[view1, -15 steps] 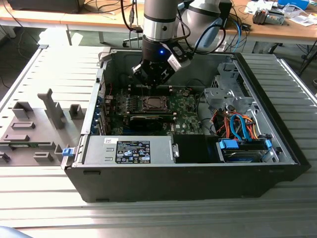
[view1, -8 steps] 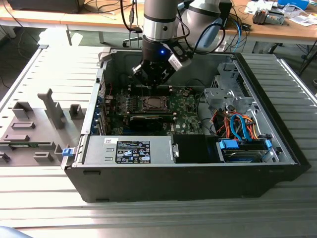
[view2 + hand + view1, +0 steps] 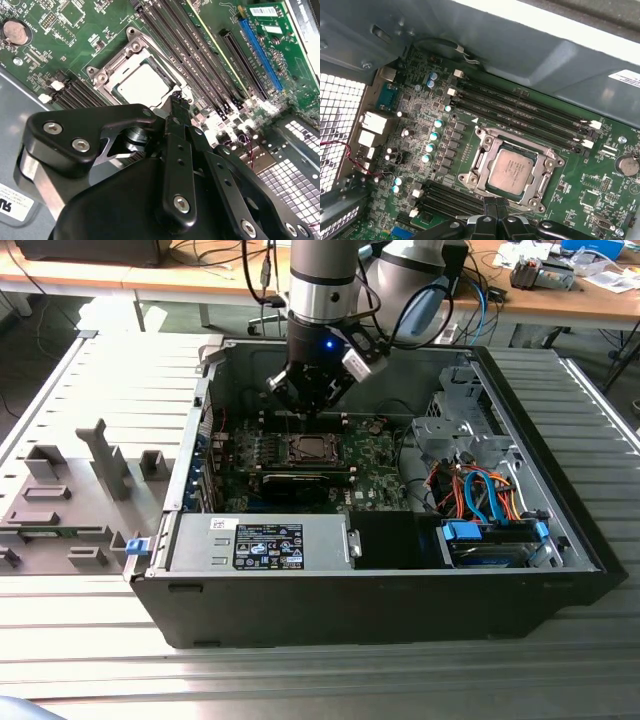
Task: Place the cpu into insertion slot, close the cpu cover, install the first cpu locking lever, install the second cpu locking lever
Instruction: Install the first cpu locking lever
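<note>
The cpu [image 3: 512, 167], a dull silver square chip, lies flat in the insertion slot [image 3: 481, 134] on the green board inside the open computer case [image 3: 380, 590]. The cpu cover [image 3: 543, 172], a thin silver frame, lies down around the chip's edges. My gripper [image 3: 495, 202] hovers just off one edge of the socket, its black fingers [image 3: 177, 145] pressed together at the tips and holding nothing. In the second wrist view the gripper [image 3: 176, 97] points at the cover's [image 3: 107, 75] corner beside the cpu [image 3: 142, 85]. In the exterior view the gripper [image 3: 305, 410] hangs over the cpu [image 3: 308, 449].
Long black memory slots [image 3: 520, 112] run along both sides of the socket. A drive cage [image 3: 455, 430] with orange and blue cables [image 3: 480, 495] fills the case at the exterior view's right. Grey fixtures [image 3: 70, 490] stand on the slatted table at its left.
</note>
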Tool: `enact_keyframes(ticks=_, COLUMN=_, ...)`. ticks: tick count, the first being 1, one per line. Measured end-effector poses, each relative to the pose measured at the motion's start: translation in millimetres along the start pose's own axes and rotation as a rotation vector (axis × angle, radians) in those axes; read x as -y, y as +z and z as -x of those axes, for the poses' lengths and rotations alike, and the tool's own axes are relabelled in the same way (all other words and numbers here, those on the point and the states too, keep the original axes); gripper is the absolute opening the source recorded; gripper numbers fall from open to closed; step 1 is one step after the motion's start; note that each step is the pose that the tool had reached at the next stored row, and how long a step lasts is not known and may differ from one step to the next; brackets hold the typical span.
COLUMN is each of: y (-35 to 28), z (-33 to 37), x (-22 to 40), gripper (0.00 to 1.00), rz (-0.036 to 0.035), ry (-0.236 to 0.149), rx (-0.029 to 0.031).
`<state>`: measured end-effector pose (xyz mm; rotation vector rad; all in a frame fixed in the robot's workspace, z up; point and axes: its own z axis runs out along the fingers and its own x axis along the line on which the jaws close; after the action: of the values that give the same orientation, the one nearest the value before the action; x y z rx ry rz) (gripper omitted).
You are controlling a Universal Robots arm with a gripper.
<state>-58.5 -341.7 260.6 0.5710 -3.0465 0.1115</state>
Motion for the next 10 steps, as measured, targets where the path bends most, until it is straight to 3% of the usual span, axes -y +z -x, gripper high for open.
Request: enact_keyframes(ticks=10, y=0.0, z=0.0, x=0.0, gripper=0.11, rz=0.0005, ry=-0.060, rx=0.0052)
